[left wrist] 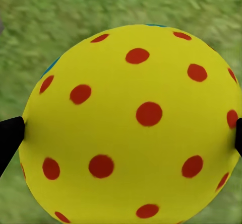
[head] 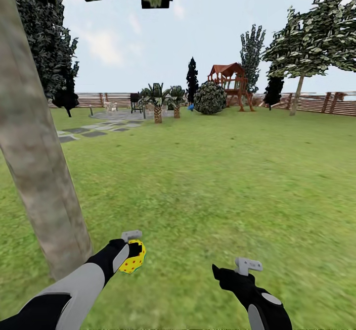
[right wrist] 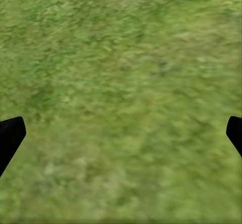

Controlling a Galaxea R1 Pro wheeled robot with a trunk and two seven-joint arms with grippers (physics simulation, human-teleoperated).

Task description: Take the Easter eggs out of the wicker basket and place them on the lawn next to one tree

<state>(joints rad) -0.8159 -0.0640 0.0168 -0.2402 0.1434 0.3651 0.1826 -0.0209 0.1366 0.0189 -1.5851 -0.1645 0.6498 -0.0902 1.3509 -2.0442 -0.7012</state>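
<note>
A yellow Easter egg (head: 133, 258) with red dots sits between the fingers of my left gripper (head: 132, 257), which is shut on it just above the lawn (head: 212, 171). Up close, the egg (left wrist: 133, 126) has a black fingertip (left wrist: 10, 138) pressed against each side. The tree (head: 37, 147), a thick mottled grey-brown trunk, rises right beside my left arm at the left edge. My right gripper (head: 220, 273) hangs open over bare grass (right wrist: 121, 98), with its fingertips (right wrist: 10, 136) far apart. The wicker basket is out of view.
Stone paving slabs (head: 94, 129) lie beyond the trunk. Short palms (head: 158, 102), a round shrub (head: 210, 97) and a wooden playset (head: 230, 82) stand far back by the slatted fence (head: 321, 102). Another tree (head: 299, 90) stands at the far right.
</note>
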